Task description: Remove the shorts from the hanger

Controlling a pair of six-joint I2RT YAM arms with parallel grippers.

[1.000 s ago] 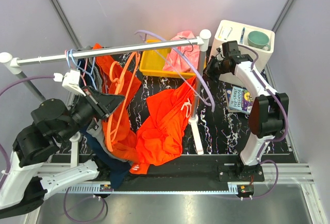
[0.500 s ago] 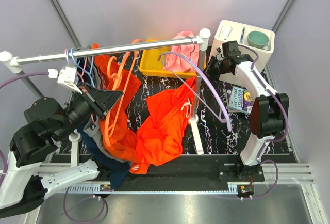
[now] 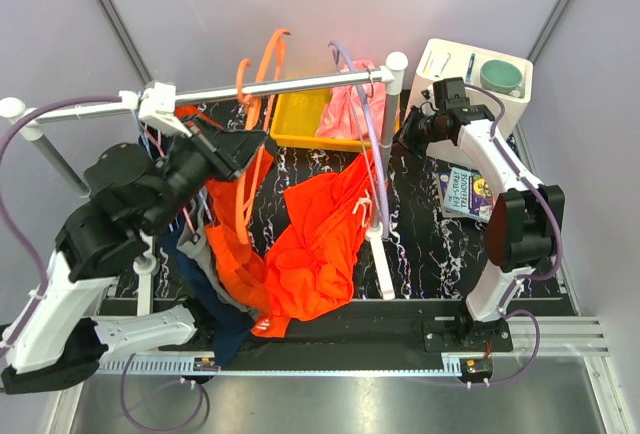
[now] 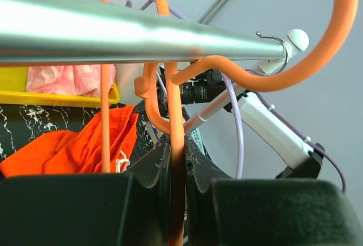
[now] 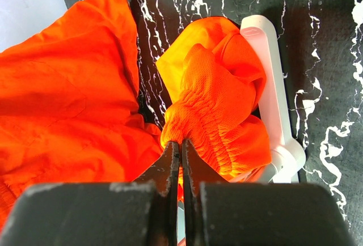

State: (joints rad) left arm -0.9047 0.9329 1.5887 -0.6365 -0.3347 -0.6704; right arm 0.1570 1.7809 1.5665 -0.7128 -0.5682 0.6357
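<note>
And the left fingers (image 4: 161,169) clamp tight on the orange hanger (image 4: 173,115) just below the rail (image 4: 113,36); the right fingers (image 5: 167,169) pinch the orange shorts (image 5: 210,115), which drape down toward the counter (image 3: 420,244).

Across the upper frame runs the rail (image 3: 310,81), hanger (image 4: 174,104) crossing it left of centre, shorts (image 3: 320,244) centre below, bin (image 3: 292,120) behind, book (image 3: 460,192) right.

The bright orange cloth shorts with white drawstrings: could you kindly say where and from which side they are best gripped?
Grip the bright orange cloth shorts by their gathered elastic waistband, the thickest fold, coming from the right, where it bunches beside the white rack post. The right end effector is shut on that edge.
</note>
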